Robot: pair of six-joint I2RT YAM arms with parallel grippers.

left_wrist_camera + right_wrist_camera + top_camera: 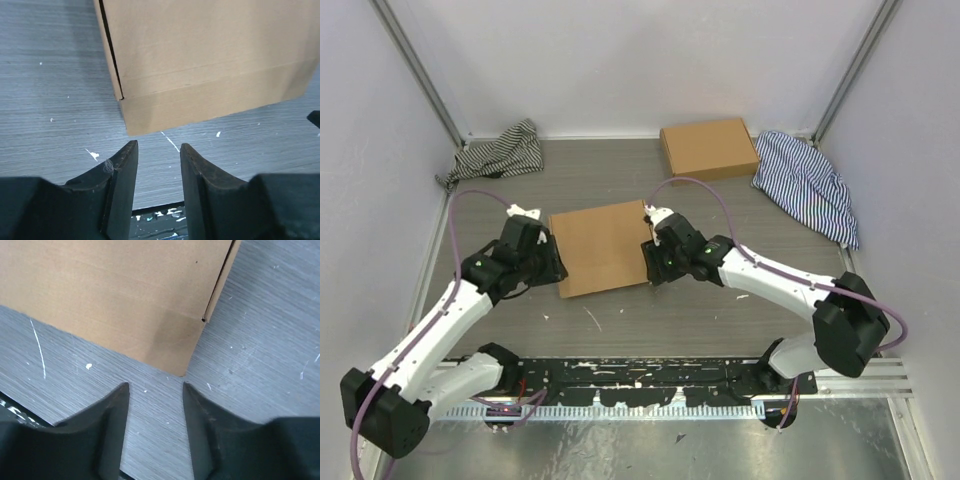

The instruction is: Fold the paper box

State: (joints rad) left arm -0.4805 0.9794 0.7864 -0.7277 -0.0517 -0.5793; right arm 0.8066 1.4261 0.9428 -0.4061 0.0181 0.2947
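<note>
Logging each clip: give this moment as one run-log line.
paper box closed, flat on table | left pincer open, empty, off its corner | right pincer open, empty, off its corner

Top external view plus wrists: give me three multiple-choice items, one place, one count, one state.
1. The paper box lies: A) between the left hand and right hand; B) against the far wall; C) on the arm bases.
2. Striped cloths in view: A) one; B) two; C) three.
3. The left hand is: A) shut on the box; B) open, empty; C) shut on a cloth.
Answers: 1 A, a hand sits at each side of it. 2 B, one far left, one far right. 3 B, jaws apart, box corner ahead untouched.
</note>
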